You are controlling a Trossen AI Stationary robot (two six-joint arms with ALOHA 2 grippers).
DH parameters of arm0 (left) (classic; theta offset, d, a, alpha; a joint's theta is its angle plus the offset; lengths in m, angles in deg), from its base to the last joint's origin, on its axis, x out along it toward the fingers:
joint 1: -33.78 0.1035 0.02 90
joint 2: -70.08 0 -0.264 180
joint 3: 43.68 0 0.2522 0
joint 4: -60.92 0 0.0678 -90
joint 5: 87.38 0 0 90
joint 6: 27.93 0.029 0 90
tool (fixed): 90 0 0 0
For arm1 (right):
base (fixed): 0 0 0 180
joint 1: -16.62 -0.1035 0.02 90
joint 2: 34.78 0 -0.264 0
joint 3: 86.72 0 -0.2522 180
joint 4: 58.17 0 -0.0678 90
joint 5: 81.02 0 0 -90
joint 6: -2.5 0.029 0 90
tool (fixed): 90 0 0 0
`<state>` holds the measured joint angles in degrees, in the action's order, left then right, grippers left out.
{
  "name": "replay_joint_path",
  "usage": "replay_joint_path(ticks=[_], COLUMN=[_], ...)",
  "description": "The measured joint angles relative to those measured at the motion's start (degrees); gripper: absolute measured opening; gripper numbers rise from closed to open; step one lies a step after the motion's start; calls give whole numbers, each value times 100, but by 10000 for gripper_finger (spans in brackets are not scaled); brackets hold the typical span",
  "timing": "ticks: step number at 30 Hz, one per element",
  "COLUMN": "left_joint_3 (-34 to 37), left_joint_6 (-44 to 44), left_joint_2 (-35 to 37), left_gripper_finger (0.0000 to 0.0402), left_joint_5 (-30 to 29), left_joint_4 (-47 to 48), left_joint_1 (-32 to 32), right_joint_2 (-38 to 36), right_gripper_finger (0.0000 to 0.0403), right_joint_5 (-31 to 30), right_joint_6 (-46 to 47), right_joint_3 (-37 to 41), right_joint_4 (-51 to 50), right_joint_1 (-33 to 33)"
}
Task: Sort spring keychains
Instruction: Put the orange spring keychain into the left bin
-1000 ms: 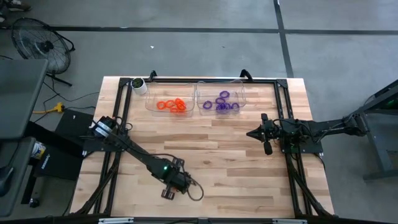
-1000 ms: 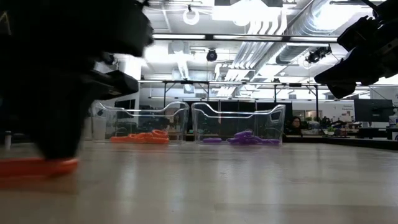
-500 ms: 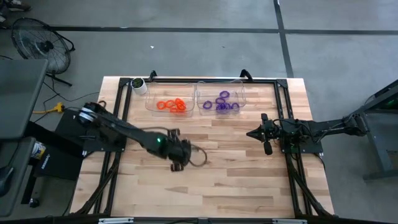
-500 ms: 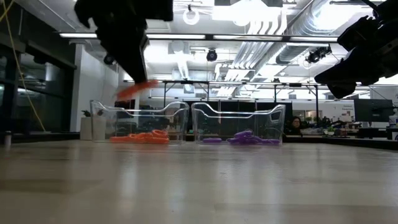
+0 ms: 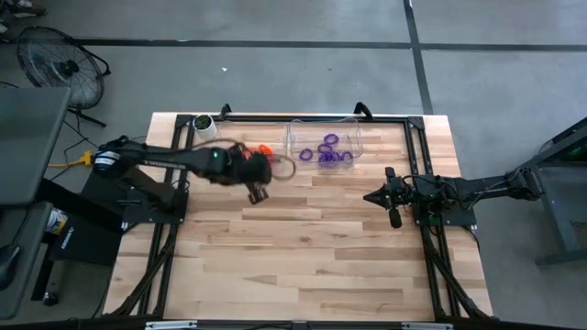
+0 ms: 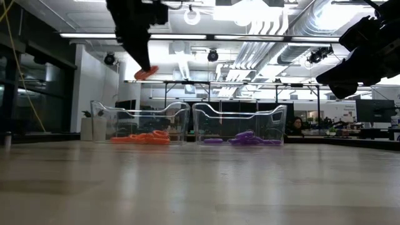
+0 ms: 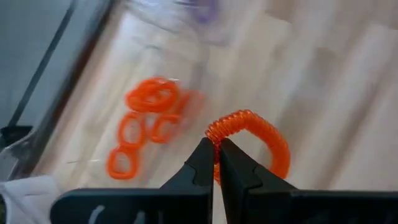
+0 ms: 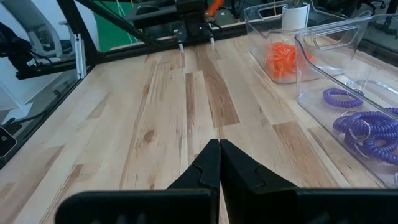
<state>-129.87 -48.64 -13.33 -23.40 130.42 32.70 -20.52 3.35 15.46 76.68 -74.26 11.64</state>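
while the orange spring keychain (image 7: 252, 138) hangs pinched in your left gripper (image 7: 216, 151) fingers above the orange bin (image 6: 140, 122), you're mid-delivery — next, centre over it and release. right gripper (image 8: 219, 159) waits clenched, empty, over the bench (image 5: 321, 247).

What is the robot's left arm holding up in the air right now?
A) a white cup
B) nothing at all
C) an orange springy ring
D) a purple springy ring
C: the left end effector is shut on the orange spring keychain, carrying it above the clear bin that holds the other orange ones, while the right end effector waits empty at the table's right side.
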Motion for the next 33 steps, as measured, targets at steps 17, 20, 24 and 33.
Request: replay_joint_path(ticks=[17,20,24,33], left_joint_3=[3,12,8,10], left_joint_6=[-13,-13,-63,-452], left_joint_2=[-215,-390,-646,-1043], left_gripper_finger=[0,0,3,9], left_joint_5=[193,490,822,1166], left_joint_4=[-115,-151,-255,-327], left_joint_1=[2657,3013,3279,3483], right_joint_2=[-2,-2,-2,0], right_gripper_finger=[0,0,0,0], right_joint_5=[0,1,0,0], right_joint_6=[-1,-1,-1,1], right_joint_3=[0,0,0,0], right_joint_4=[0,0,0,0], right_joint_1=[-1,-1,0,-1])
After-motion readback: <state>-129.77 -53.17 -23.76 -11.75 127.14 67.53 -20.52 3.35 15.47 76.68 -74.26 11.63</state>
